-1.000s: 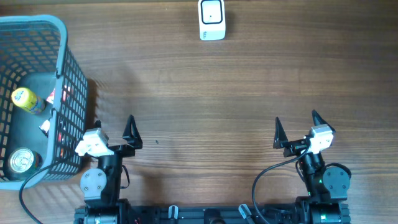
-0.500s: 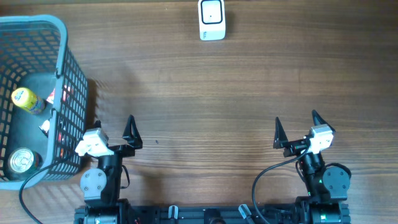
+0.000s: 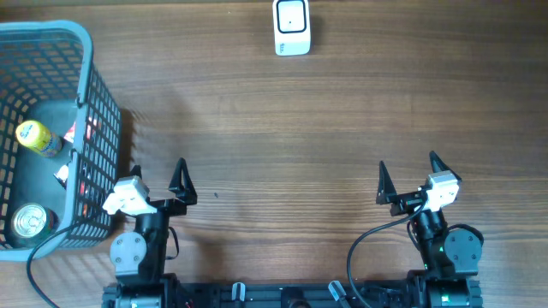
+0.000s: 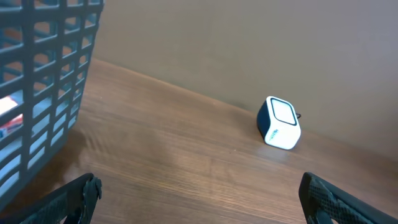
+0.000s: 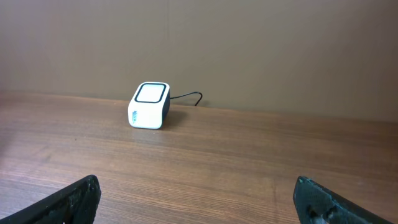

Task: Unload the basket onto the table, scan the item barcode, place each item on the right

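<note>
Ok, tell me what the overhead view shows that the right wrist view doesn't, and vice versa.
Only overhead: the basket on the left side of the table, holding a yellow bottle and a can, plus the left gripper, open. Only right wrist: the wall behind and a dark cable leaving the back of the scanner. Both: the white scanner on the wooden table, and the open right gripper, holding nothing.

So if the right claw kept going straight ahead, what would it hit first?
Probably the wall behind the table, as far as the pictures show: the right gripper points over bare table, and the scanner sits well to its left.
</note>
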